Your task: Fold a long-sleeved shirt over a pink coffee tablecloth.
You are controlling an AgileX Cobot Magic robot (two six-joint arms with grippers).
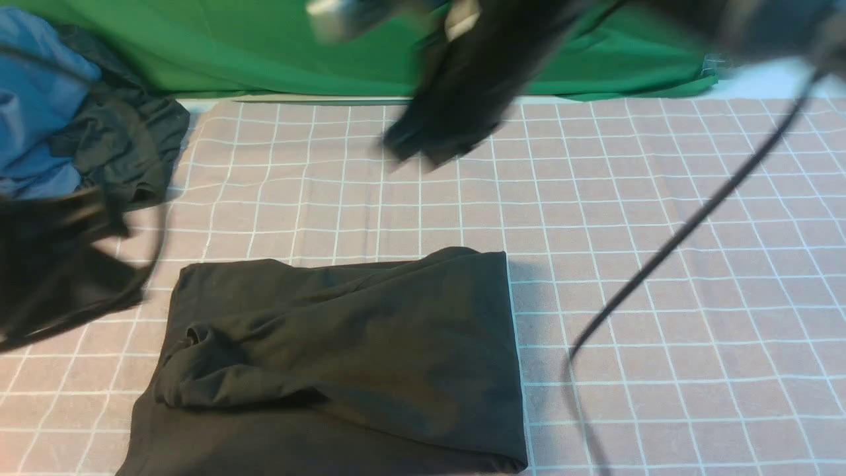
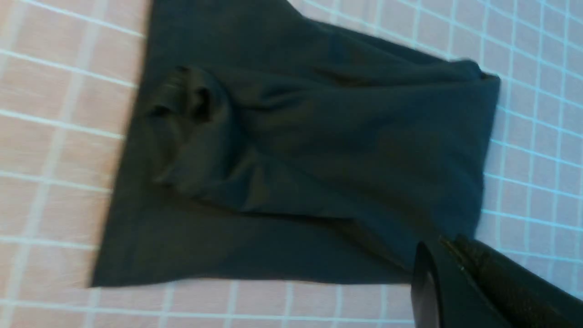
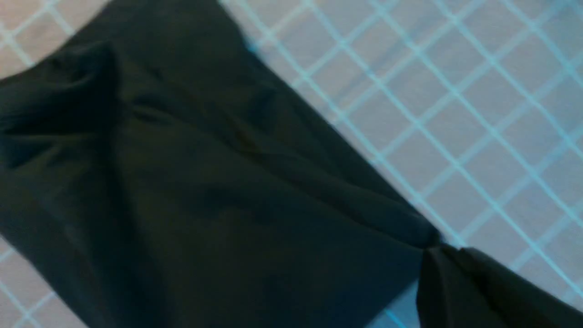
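Front view: the long-sleeved shirt (image 1: 344, 357), a black cotton garment, lies folded into a rough rectangle at the near edge of the pink coffee tablecloth (image 1: 661, 251), slightly left of centre. No print or neck label shows. One sleeve (image 1: 218, 350) lies rumpled across its left part, and the right fold edge is straight. The right gripper (image 1: 429, 142) hangs blurred over the far middle of the cloth, clear of the shirt, fingers together on nothing. The left gripper (image 1: 99, 211) is at the left edge, also blurred; both wrist views show dark fingers pressed together and empty. A blue-and-dark garment bundle (image 1: 73, 112) sits at the far left corner, against the green backdrop cloth (image 1: 264, 53).

Handling, as a judgement: the shirt looks light, soft and limp, so it would sag and unfold if lifted at one point. Hold is best taken at two corners of a fold edge, pinching all layers.
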